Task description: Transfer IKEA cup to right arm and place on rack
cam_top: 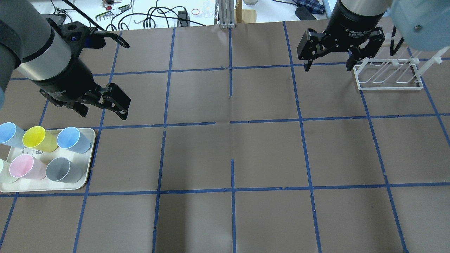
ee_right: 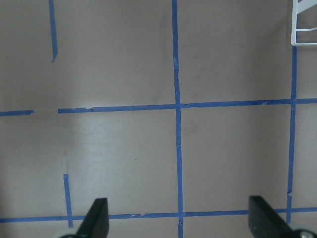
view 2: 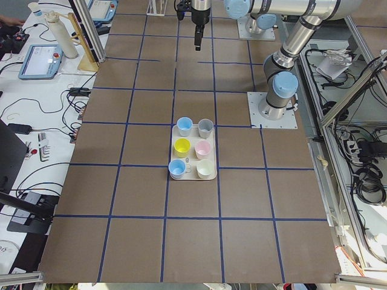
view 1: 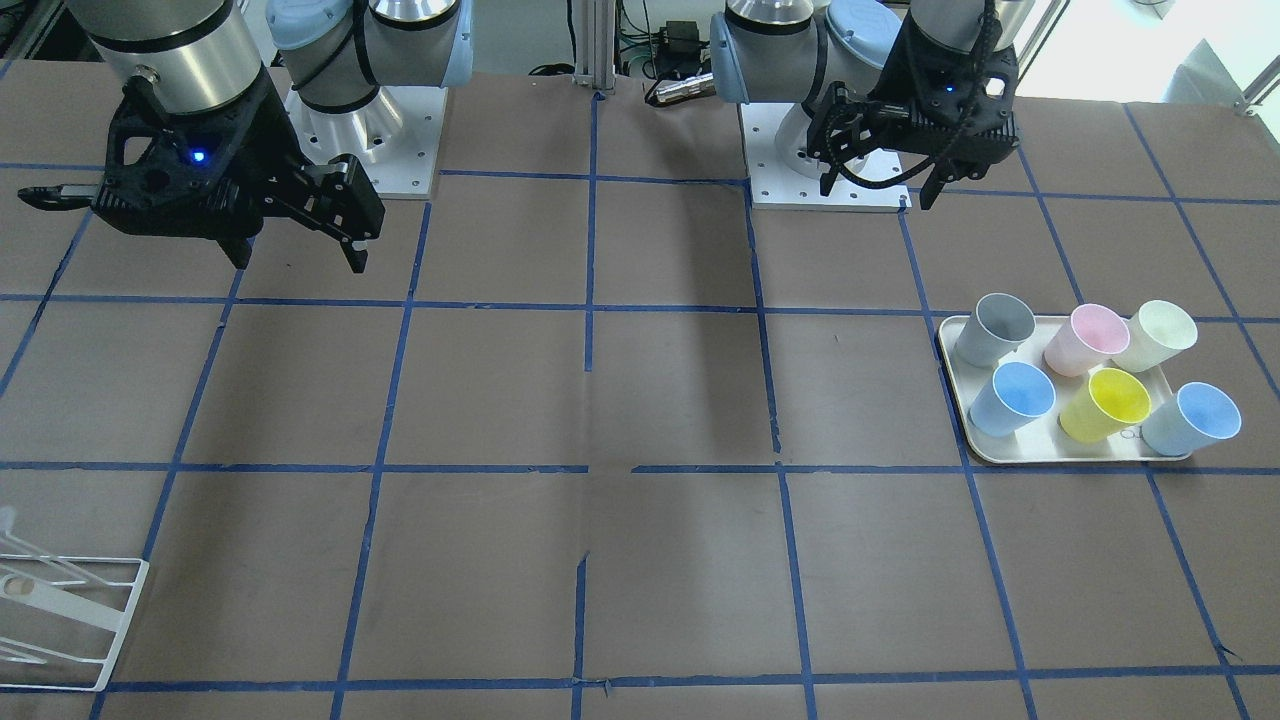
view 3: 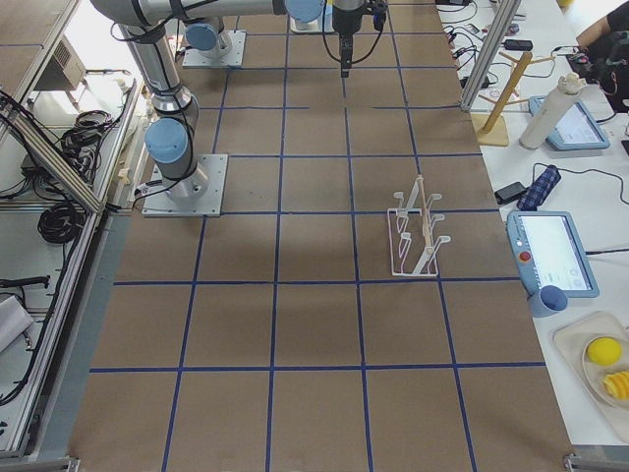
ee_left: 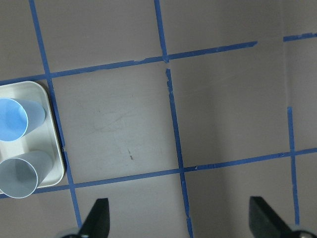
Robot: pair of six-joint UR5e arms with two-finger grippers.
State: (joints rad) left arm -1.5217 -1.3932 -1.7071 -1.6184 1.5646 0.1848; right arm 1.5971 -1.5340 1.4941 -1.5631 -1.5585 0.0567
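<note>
Two pale blue IKEA cups stand upright on a white tray (cam_top: 92,154) at my left: one (cam_top: 74,140) at the tray's inner corner, the other (cam_top: 8,134) at the far-left corner. They also show in the front view, one (view 1: 1012,398) and the other (view 1: 1195,418). My left gripper (cam_top: 102,108) is open and empty, above the table just right of the tray; its wrist view shows the nearer blue cup (ee_left: 12,119). My right gripper (cam_top: 328,66) is open and empty, just left of the white wire rack (cam_top: 388,75).
The tray also holds a yellow cup (cam_top: 38,138), a pink cup (cam_top: 24,168), a grey cup (cam_top: 63,170) and a cream cup (view 1: 1160,335). The brown table is marked with a blue tape grid. The rack's corner shows in the right wrist view (ee_right: 304,25).
</note>
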